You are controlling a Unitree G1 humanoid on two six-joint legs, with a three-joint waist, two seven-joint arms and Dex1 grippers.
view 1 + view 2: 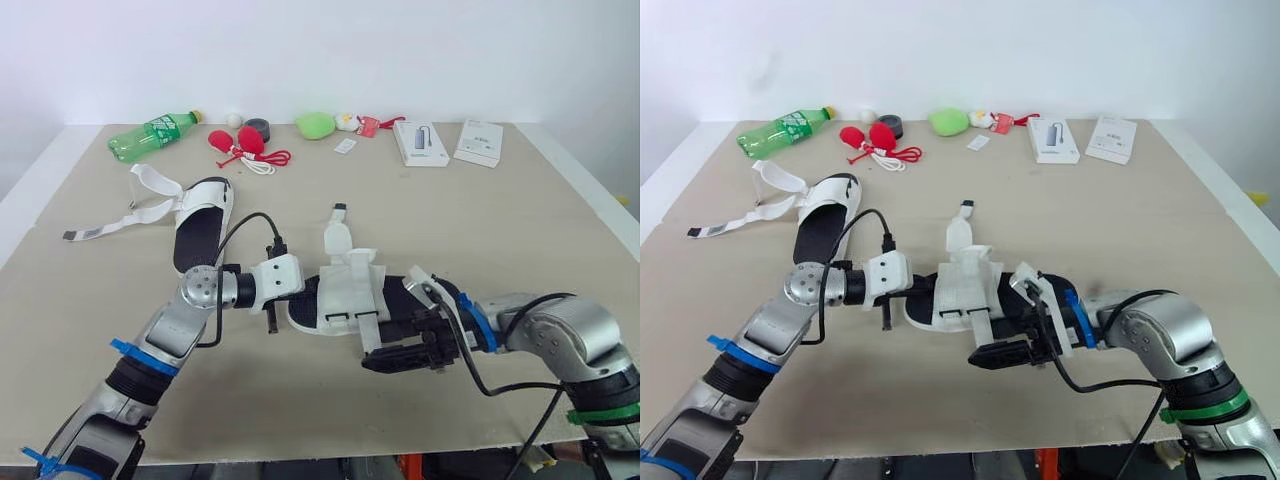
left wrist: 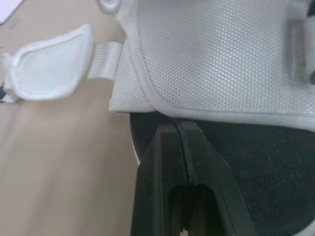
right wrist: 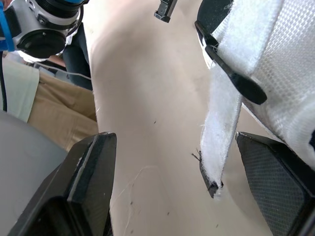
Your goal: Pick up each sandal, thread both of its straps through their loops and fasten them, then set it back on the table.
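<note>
The strap end (image 3: 216, 142) hangs between the right gripper's (image 3: 173, 138) spread fingers; the left gripper (image 2: 177, 125), clenched empty, touches the sandal's (image 1: 350, 285) sole.

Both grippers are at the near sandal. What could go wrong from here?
1. The right gripper is open, with the loose strap end hanging between its fingers, nearer one side. Closing may miss it or pinch only the tip.
2. The left gripper is shut at the edge of the sandal, seemingly not clamping it. A pull on the strap could drag the sandal across the table.
</note>
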